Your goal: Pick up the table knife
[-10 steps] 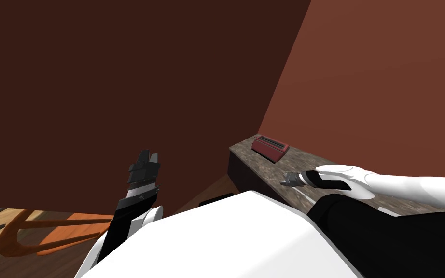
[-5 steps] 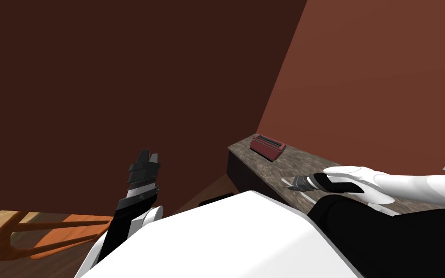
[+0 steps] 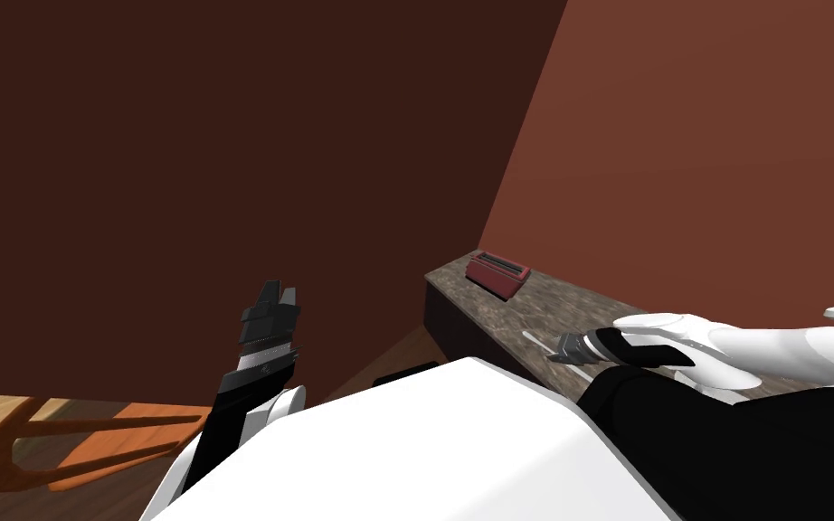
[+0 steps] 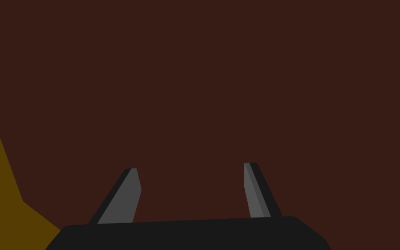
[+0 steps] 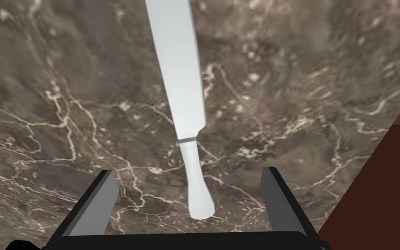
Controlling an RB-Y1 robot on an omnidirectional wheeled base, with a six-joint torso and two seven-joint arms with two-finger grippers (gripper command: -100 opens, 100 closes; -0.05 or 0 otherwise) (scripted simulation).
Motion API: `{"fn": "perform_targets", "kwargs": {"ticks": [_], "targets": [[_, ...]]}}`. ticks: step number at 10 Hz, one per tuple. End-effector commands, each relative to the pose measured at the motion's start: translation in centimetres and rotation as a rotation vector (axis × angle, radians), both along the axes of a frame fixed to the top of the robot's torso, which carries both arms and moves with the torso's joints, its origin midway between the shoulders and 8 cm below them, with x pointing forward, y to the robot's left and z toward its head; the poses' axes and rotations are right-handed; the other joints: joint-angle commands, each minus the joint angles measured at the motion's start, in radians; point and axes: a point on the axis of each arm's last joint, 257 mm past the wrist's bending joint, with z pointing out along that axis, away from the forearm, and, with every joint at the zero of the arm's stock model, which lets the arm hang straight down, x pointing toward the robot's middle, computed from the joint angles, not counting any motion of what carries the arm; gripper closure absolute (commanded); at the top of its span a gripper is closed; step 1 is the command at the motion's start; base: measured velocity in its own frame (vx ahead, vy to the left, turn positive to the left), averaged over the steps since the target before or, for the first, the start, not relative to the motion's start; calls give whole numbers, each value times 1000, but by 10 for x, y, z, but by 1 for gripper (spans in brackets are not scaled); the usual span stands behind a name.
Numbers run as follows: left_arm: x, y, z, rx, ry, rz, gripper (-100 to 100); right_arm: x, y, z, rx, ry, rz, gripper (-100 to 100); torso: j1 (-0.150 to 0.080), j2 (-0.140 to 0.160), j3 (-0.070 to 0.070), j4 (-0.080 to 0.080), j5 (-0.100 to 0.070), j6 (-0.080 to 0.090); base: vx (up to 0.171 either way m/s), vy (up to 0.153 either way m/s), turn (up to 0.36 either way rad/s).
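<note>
A plain white table knife [image 5: 181, 95] lies flat on a brown marbled counter [image 5: 64, 108]. Its handle end sits between the fingers of my right gripper [image 5: 189, 182], which is open just above it and touches nothing. In the head view the knife [image 3: 534, 341] is a thin pale strip on the counter [image 3: 542, 307], just ahead of the right gripper [image 3: 562, 351]. My left gripper [image 3: 277, 296] is raised at my left side, away from the counter; its wrist view shows the left gripper [image 4: 192, 175] open with nothing in it.
A dark red toaster-like box [image 3: 498, 273] stands at the counter's far end. Brown walls close in behind and to the right of the counter. An orange-brown chair [image 3: 62, 443] stands on the wooden floor at the lower left.
My right arm has drawn back along the counter toward my body and come down over the knife's handle end. The view has shifted slightly. The left arm has not moved.
</note>
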Motion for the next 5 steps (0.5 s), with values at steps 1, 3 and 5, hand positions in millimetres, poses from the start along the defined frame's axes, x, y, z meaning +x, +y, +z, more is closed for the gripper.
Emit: {"fn": "perform_targets", "kwargs": {"ticks": [1,3,5], "targets": [[0,0,0,0,0,0,0,-11,-1,-7,0,1,-23,-100,0,0,0,0,0,0,-7,-8,181],[0,0,0,0,0,0,0,-25,-1,-18,1,3,-53,-100,-1,0,0,0,0,0,-5,-23,156],[0,0,0,0,0,0,0,-28,-1,-19,1,3,-58,-100,-2,0,0,0,0,0,-5,-18,88]]}}
